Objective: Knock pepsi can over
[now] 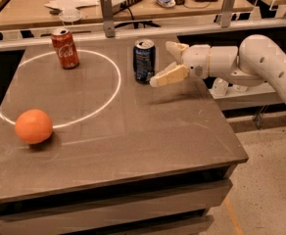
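Note:
The pepsi can [144, 60], dark blue with a silver top, stands upright near the back middle of the dark table [148, 136]. My gripper [165, 62] reaches in from the right on a white arm and sits just right of the can, a small gap apart. Its two pale fingers are spread open, one fingertip [157, 81] low near the can's base, the other behind and higher. It holds nothing.
A red cola can [65, 48] stands upright at the back left, on a white circle line. An orange [33, 126] lies at the front left. A rail with metal posts [107, 14] runs behind the table, with a cluttered desk beyond.

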You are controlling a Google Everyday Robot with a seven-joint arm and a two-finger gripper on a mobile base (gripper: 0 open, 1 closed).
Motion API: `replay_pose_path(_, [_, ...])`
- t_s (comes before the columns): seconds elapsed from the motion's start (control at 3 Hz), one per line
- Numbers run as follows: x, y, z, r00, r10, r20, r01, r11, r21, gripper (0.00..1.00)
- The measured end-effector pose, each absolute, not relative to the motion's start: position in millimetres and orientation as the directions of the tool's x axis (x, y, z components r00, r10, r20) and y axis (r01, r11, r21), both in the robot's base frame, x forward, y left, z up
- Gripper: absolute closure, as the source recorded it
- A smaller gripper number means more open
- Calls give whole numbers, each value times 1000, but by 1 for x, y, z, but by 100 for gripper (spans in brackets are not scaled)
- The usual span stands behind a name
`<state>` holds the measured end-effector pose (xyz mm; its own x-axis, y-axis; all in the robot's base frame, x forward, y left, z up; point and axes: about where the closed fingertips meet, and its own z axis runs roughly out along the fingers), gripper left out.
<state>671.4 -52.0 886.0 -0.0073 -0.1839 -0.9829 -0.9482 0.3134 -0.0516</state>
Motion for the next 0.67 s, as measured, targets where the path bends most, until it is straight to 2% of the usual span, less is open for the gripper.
replay_pose_path(0.33, [681, -33, 880, -23, -176, -984, -963, 269, -25, 16])
replay_pose_path(0.67, [690, -14, 879, -7, -156, -988, -976, 215, -27, 40])
